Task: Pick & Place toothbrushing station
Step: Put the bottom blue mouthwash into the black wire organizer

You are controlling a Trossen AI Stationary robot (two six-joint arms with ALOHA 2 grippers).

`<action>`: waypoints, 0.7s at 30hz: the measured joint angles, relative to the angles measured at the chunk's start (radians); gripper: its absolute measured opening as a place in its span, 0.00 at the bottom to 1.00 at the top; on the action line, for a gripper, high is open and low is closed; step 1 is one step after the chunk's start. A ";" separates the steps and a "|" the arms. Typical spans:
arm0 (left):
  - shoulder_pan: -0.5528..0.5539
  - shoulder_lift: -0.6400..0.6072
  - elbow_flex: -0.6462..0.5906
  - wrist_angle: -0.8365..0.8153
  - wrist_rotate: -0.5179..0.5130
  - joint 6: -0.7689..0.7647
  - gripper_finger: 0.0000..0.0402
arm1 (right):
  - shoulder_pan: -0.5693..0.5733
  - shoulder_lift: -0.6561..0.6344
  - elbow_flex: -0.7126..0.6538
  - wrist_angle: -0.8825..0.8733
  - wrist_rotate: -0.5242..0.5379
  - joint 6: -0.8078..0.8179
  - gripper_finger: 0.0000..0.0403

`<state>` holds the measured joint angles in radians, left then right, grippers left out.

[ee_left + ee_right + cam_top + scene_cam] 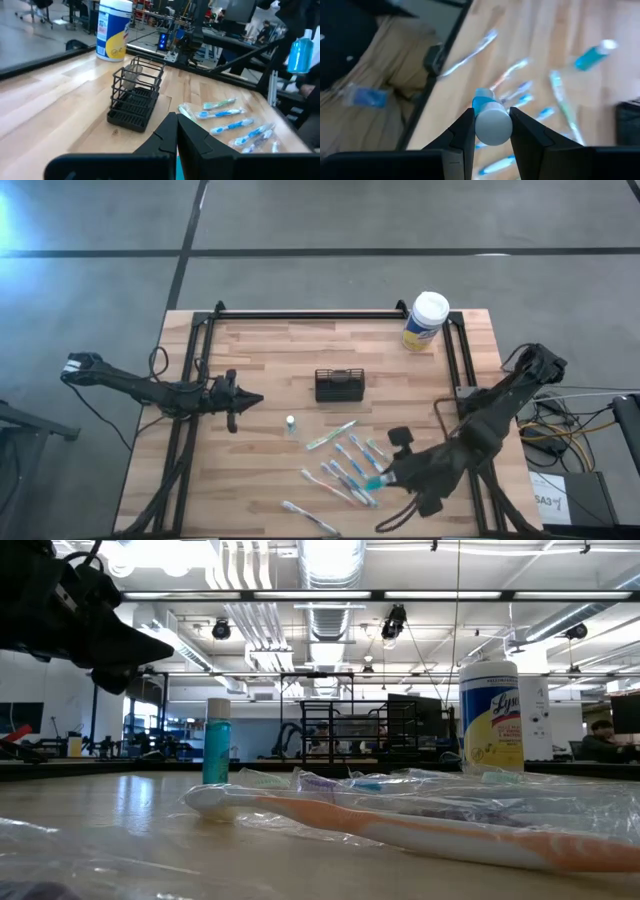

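Observation:
The toothbrushing station, a small black mesh caddy (339, 384), stands on the wooden table near its middle and also shows in the left wrist view (136, 95). My left gripper (252, 399) is shut and empty, left of the caddy and above the table. My right gripper (383, 478) is at the near right, above a scatter of wrapped toothbrushes (345, 465). It is shut on a small blue bottle with a white cap (492, 122). A second small blue bottle (290, 423) stands upright on its base between the grippers. My right gripper pinches the small blue bottle between its two fingers, at the white cap end (493, 127). The fingers point down at a slant from above. The cap faces back toward the wrist and the blue body (481, 103) points down. The bottle is lifted clear of the table and toothbrushes.
A white-lidded, yellow-labelled round canister (425, 320) stands at the far right. A black metal frame (300, 313) runs along the table's far edge and sides. One more wrapped toothbrush (305, 518) lies by the near edge. Bare wood lies around the caddy.

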<state>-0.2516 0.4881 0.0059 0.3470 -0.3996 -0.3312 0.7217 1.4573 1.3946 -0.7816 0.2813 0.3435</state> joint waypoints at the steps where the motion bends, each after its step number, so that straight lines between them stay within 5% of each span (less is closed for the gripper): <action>1: 0.000 0.000 0.000 0.000 0.000 -0.042 0.02 | -0.008 -0.012 0.003 0.001 0.016 0.007 0.23; 8: 0.000 0.000 0.000 -0.001 0.000 -0.123 0.02 | -0.054 -0.083 0.005 -0.032 0.162 0.092 0.23; 21: 0.000 0.000 0.000 -0.001 -0.045 -0.117 0.02 | -0.273 -0.112 0.016 -0.227 0.132 0.274 0.23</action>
<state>-0.2516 0.4885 0.0059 0.3459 -0.4442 -0.4480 0.4492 1.3457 1.4111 -1.0087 0.4133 0.6178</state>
